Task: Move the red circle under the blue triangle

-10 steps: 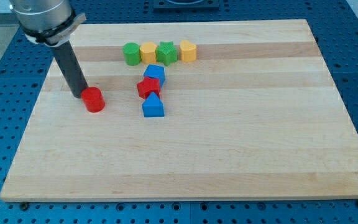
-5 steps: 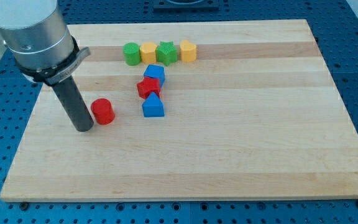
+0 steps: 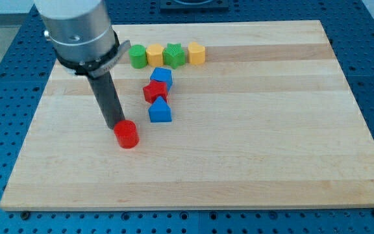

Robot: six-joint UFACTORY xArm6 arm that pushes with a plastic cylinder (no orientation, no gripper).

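Touching my tip (image 3: 117, 125), the red circle (image 3: 127, 134) sits just lower-right; no jaws.

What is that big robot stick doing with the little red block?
My tip is pushing the red circle across the wooden board. The tip sits right against the circle's upper-left side. The goal is to park it under the blue triangle, and right now the circle lies below and to the view's left of that triangle, so it is not there yet. Above the triangle sit a red star and a blue block, and a row of green and yellow blocks lines the view's top.
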